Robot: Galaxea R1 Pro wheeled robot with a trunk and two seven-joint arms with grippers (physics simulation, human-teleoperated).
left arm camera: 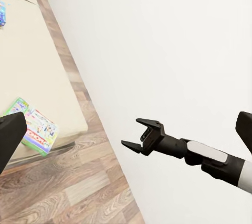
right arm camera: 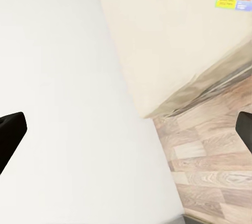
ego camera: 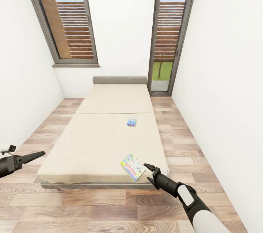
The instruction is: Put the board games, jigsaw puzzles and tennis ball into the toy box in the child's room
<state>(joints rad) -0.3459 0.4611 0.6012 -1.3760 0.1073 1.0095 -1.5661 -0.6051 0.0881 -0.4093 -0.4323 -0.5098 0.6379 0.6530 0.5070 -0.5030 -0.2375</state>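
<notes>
as the right gripper [ego camera: 149, 173] hung spread at the low beige bed's [ego camera: 91, 141] five-o'clock corner, the thin, stiff, likely light multicoloured game box [ego camera: 133, 167] invited an edge pinch; left gripper [ego camera: 38, 153] was spread wide open.

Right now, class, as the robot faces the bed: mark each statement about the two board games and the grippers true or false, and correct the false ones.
1. Two board games lie on the bed. True: the nearer board game and the farther board game.
2. The nearer board game sits at the headboard end. False: it lies near the foot corner, close to the right gripper.
3. The right gripper is shut on a game. False: it is open and empty, off the mattress.
4. The left gripper touches nothing. True.
5. The farther board game looks mostly blue. True.
</notes>
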